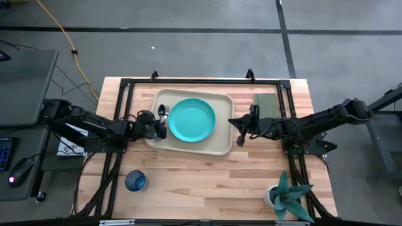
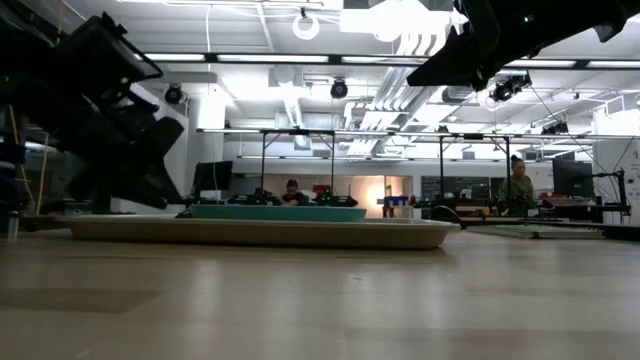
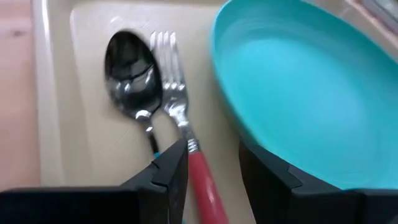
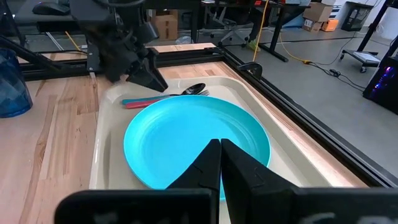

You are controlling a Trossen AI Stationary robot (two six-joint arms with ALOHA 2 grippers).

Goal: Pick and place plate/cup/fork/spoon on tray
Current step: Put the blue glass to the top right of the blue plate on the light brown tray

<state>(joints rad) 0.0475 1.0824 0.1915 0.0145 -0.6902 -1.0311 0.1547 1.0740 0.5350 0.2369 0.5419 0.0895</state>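
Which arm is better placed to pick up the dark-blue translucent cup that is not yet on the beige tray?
Probably the left. The dark-blue translucent cup stands on the table's left half, nearer the left gripper at the beige tray edge; the right gripper is across the tray.

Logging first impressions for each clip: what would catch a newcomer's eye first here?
The turquoise plate in the middle of the beige tray stands out most. The spoon and the red-handled fork lie side by side on the tray beside the plate, with the left gripper open around the fork's handle. The blue cup stands alone on the table, off the tray, while the right gripper hovers shut at the tray's right edge.
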